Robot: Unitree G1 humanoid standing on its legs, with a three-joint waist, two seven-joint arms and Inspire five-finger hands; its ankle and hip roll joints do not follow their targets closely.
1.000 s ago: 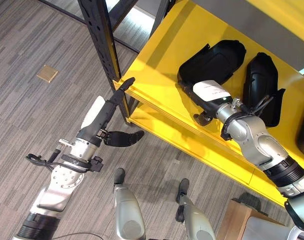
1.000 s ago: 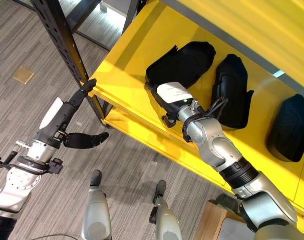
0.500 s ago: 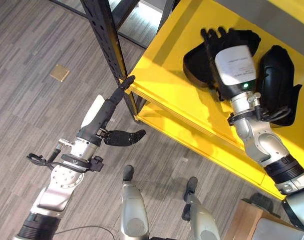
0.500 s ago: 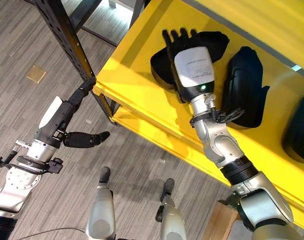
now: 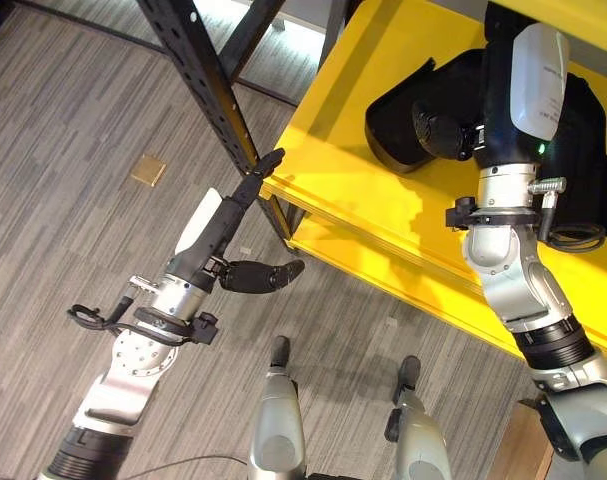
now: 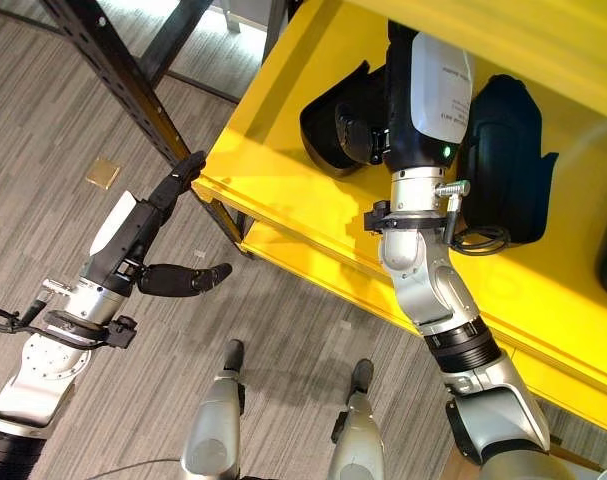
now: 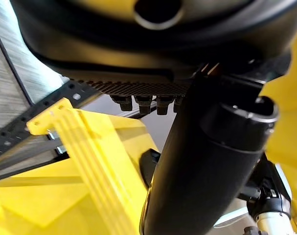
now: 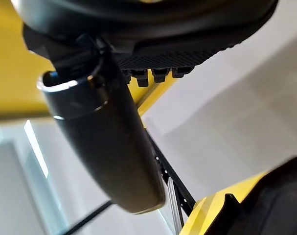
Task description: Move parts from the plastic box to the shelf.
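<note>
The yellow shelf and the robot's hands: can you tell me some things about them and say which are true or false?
1. Black parts lie on the yellow shelf. True.
2. The left hand holds a black part. False: it holds nothing, fingers straight toward the shelf's corner.
3. The right hand reaches over the shelf, well above the parts. True.
4. The shelf's upright post is yellow. False: it is black.

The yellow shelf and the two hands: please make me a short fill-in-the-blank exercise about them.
1. The black parts lie on a shelf whose colour is ____.
2. The left hand hovers above the shelf's front corner with ____ fingers.
3. The hand raised over the shelf is the ____ hand.
4. The floor bears a small ____ plate.

Missing words: yellow; straight; right; square
</note>
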